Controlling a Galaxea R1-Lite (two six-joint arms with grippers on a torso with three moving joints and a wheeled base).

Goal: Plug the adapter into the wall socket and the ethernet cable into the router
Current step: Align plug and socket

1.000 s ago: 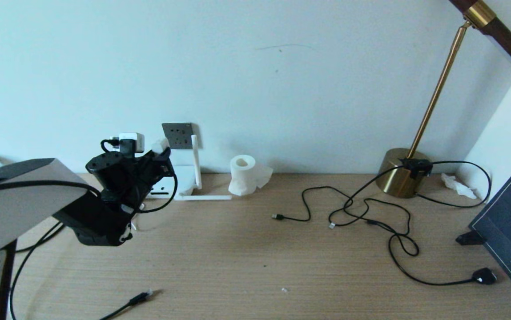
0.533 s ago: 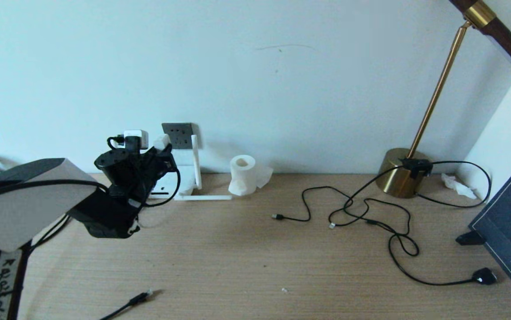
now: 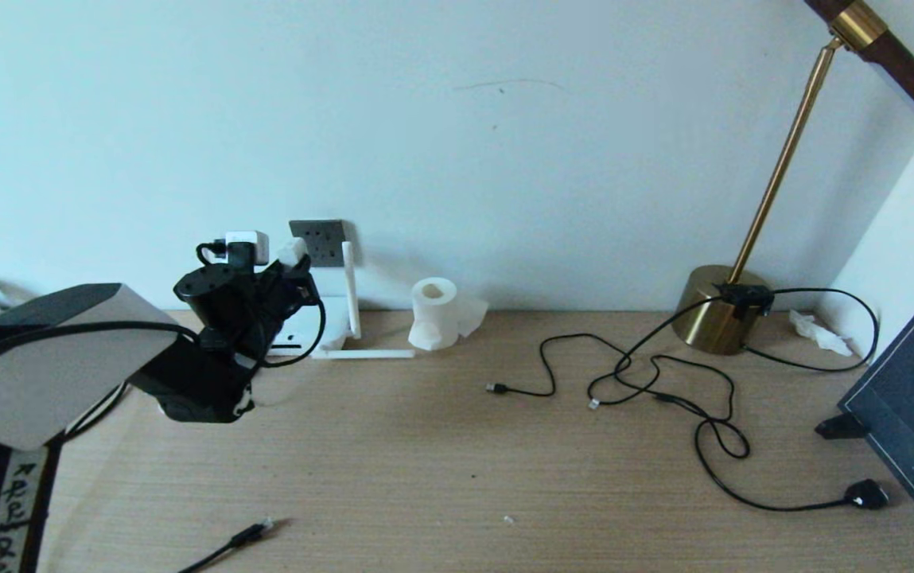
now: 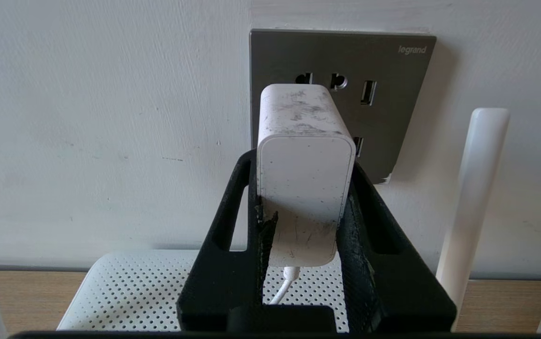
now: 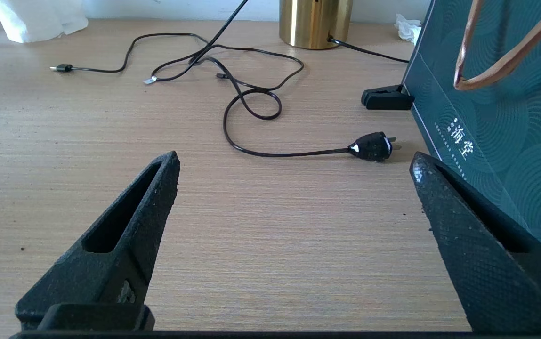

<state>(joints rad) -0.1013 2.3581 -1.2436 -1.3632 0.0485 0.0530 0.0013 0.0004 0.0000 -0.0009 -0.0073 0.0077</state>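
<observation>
Your left gripper (image 4: 304,188) is clamped on the adapter (image 4: 304,165), holding it up right in front of the socket (image 4: 383,94); whether the prongs touch it you can't tell. The router (image 4: 133,292) sits below. Your right gripper (image 5: 294,183) hangs low over the desk (image 5: 270,235), fingers wide apart.

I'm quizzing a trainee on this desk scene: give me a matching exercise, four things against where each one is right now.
Things:
1. adapter
2. ethernet cable
3. router
4. tissue roll

Places:
A. loose on the desk's near edge
B. clamped in the left gripper, in front of the wall socket
C. against the wall, between router and lamp
D. on the desk below the socket

Pairs: 1-B, 2-A, 3-D, 4-C
</observation>
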